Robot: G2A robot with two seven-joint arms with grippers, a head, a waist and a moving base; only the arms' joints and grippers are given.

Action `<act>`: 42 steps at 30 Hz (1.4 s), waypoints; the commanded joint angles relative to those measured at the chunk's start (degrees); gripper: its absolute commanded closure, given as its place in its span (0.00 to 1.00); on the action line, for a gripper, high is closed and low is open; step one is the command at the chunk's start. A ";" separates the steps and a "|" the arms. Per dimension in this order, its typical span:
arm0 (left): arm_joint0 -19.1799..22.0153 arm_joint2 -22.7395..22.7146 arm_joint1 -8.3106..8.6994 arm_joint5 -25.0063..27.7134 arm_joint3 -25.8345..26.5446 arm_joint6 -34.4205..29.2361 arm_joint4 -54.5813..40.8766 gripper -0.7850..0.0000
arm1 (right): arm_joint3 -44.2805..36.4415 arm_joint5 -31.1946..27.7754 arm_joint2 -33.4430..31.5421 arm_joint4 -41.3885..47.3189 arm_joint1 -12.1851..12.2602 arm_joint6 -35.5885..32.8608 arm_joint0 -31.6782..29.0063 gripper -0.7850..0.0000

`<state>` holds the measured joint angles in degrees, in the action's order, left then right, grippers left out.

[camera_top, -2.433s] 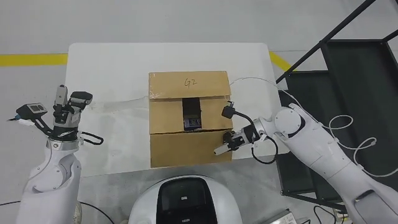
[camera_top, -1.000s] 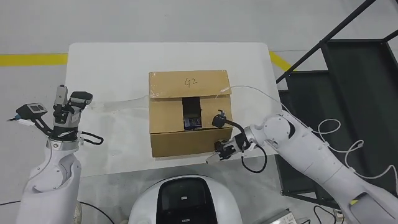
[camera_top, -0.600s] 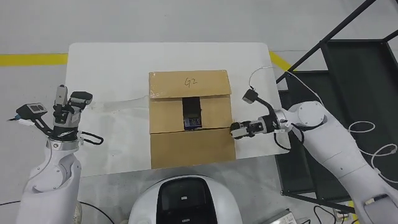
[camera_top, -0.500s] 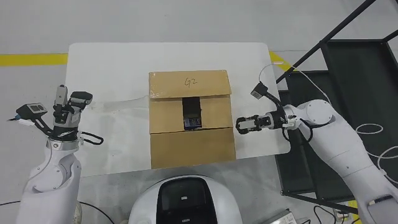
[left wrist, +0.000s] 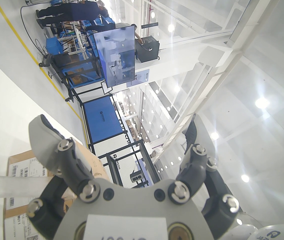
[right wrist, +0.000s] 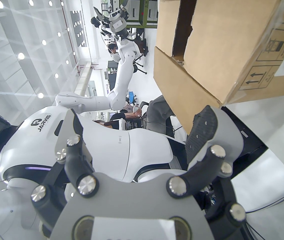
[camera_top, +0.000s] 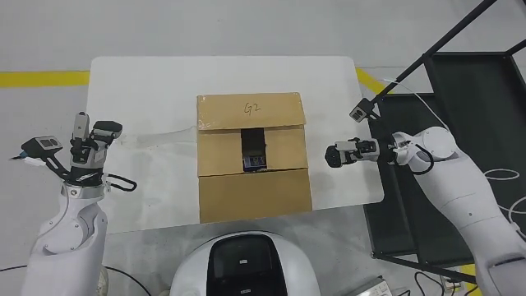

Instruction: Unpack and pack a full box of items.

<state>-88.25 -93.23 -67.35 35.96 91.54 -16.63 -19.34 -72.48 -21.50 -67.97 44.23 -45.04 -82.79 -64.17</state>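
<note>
A brown cardboard box [camera_top: 251,156] stands in the middle of the white table [camera_top: 140,99]. Its top flaps lie nearly flat, and a narrow gap between them shows a dark blue item [camera_top: 255,154] inside. My right gripper [camera_top: 332,155] hovers just off the box's right side, apart from it, open and holding nothing. In the right wrist view the gripper [right wrist: 139,123] points at my own body and left arm. My left gripper [camera_top: 93,128] is raised off the table's left edge, open and holding nothing; its wrist view [left wrist: 118,131] catches a box corner [left wrist: 19,166].
A black metal stair frame [camera_top: 460,90] stands close to the table's right edge, behind my right arm. A yellow floor line [camera_top: 41,78] runs past the table's left. Bare tabletop lies left of the box and behind it.
My right gripper has drawn back from the box's near right corner and moved out to the right, farther from the box. The left arm has stayed still.
</note>
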 commanded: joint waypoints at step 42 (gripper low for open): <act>26.44 14.80 2.34 -8.43 -11.48 -58.71 -3.83 0.00 | 0.00 0.00 0.00 0.00 0.00 0.00 0.00 0.00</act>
<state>-61.88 -78.68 -65.05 26.11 80.54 -74.84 -23.41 -72.48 -21.51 -67.97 44.23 -45.04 -82.78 -64.17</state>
